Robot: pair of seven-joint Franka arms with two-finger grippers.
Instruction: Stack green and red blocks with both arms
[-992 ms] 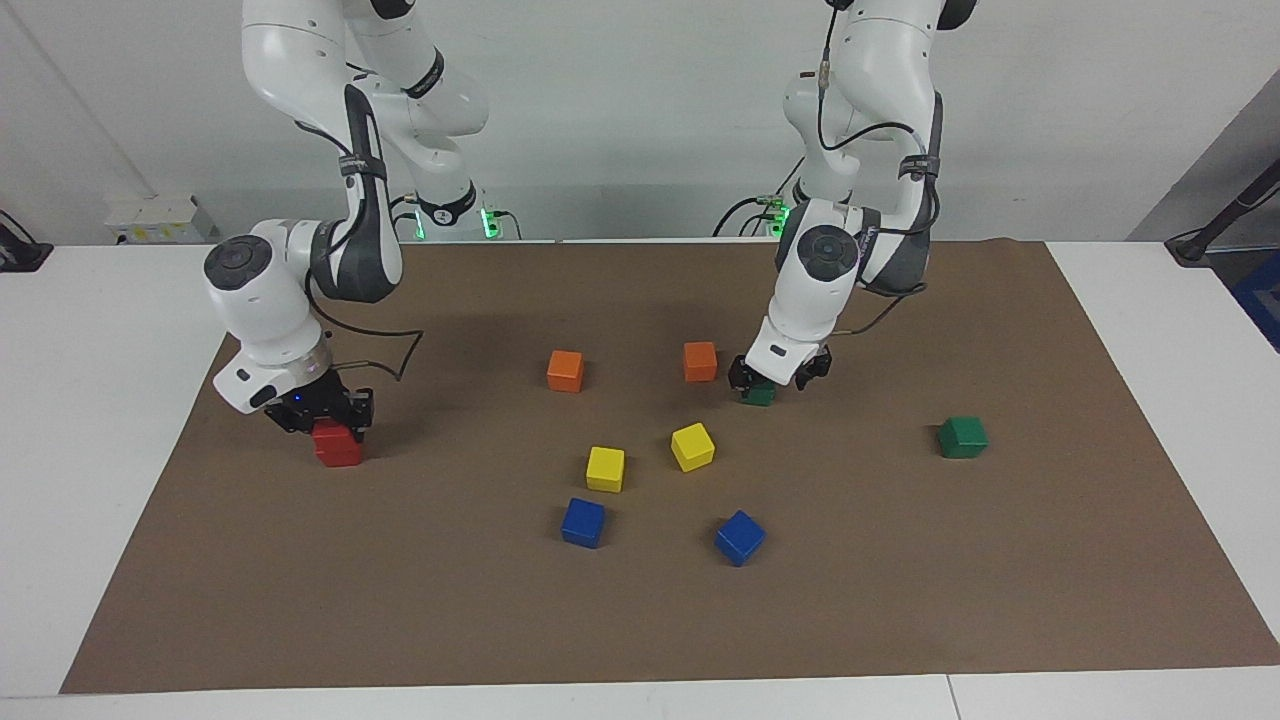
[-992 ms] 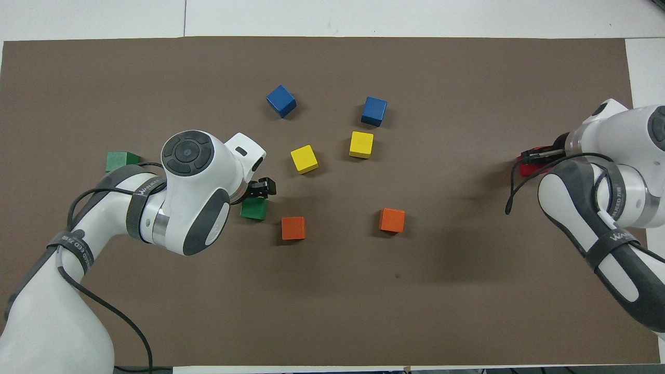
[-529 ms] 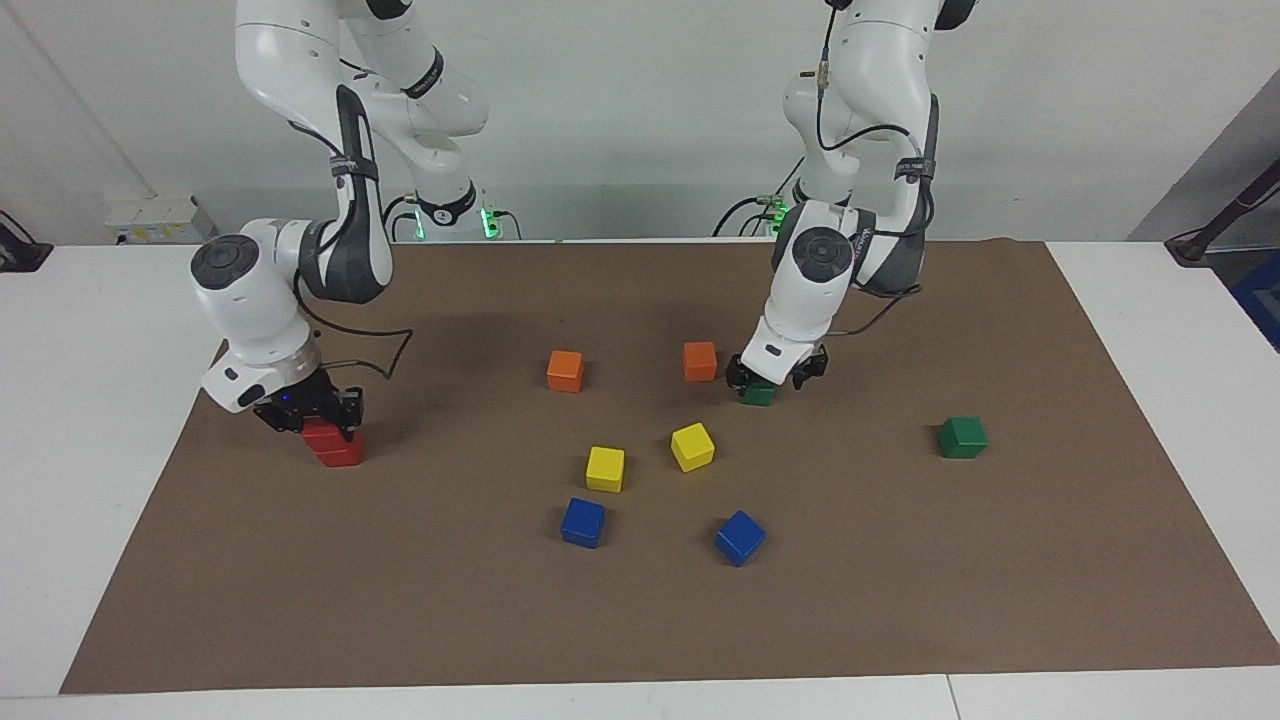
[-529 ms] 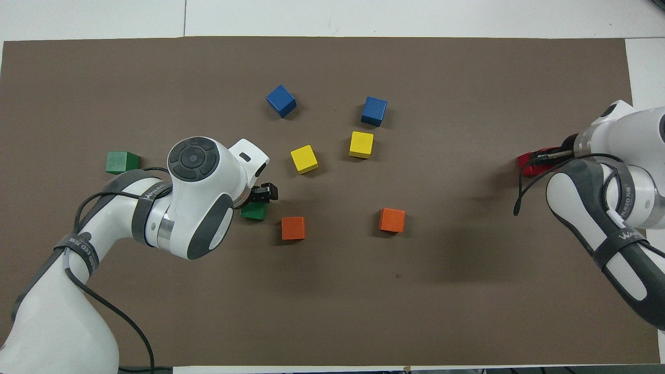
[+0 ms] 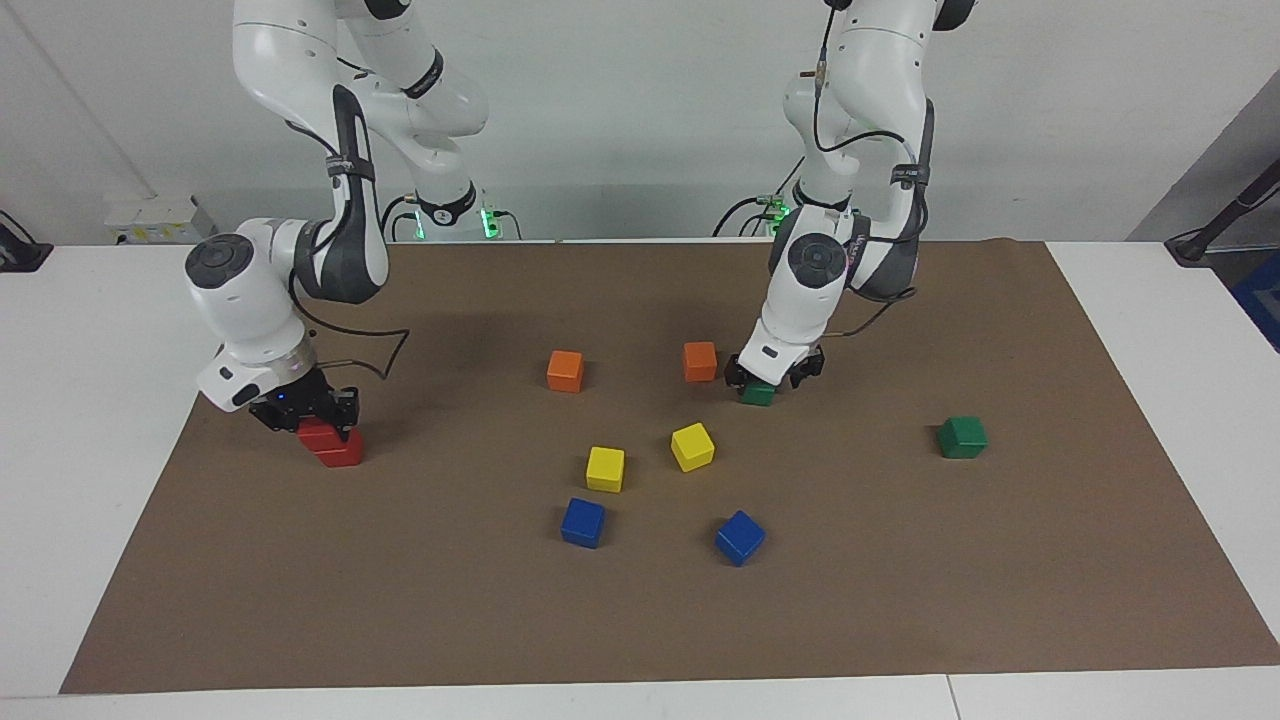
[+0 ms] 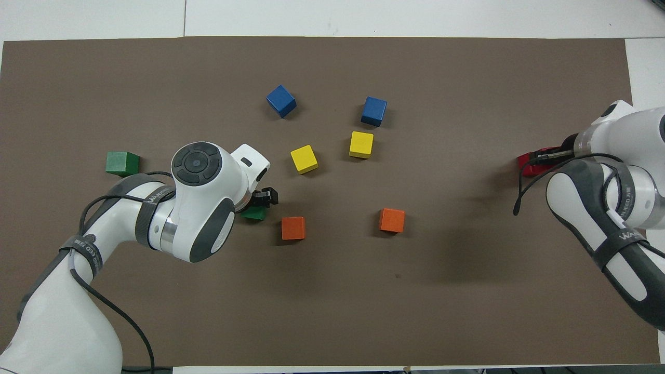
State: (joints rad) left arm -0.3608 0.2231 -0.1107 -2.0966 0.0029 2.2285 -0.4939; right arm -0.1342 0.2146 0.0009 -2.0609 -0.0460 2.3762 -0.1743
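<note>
My right gripper [image 5: 305, 412] is shut on a red block [image 5: 316, 432]. That block sits offset on top of the second red block [image 5: 342, 452], near the right arm's end of the mat. In the overhead view only a red edge [image 6: 529, 164] shows beside this gripper [image 6: 545, 156]. My left gripper [image 5: 773, 374] is open, its fingers straddling a green block [image 5: 758, 394] on the mat; the block is partly hidden under the wrist in the overhead view [image 6: 254, 213]. The second green block [image 5: 962, 437] lies alone toward the left arm's end.
Two orange cubes [image 5: 565, 370] [image 5: 700, 361] lie near the straddled green block. Two yellow cubes [image 5: 605, 468] [image 5: 692, 446] and two blue cubes [image 5: 583, 522] [image 5: 739, 537] lie farther from the robots. All are on a brown mat [image 5: 640, 620].
My right gripper shifted slightly toward its end of the table, and the upper red block moved with it, now offset from the lower one. My left gripper drew a little closer around the green block.
</note>
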